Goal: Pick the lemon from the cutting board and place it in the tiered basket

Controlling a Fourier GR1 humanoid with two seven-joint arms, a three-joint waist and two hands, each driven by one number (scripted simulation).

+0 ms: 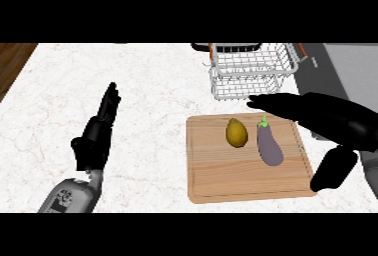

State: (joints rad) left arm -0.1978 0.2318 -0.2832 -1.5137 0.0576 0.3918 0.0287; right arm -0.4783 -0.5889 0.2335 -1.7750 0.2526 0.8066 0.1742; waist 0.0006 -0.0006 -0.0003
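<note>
Lengthwise, lemon [236, 132] points toward basket [251, 82]; left hand [97, 135] and right hand [325, 117] fingers straight.

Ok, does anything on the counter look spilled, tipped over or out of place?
Nothing stands out. The lemon and the eggplant lie side by side, not touching, on the cutting board. The tiered basket stands upright behind it, and nothing is spilled on the counter.

The counter [148, 75] looks like pale marble with faint veins, smooth; the board [221, 175] is light wood with fine grain. The basket [251, 75] is thin white wire, the lemon [236, 132] dull-skinned, the eggplant [270, 147] smooth with a slight sheen.
</note>
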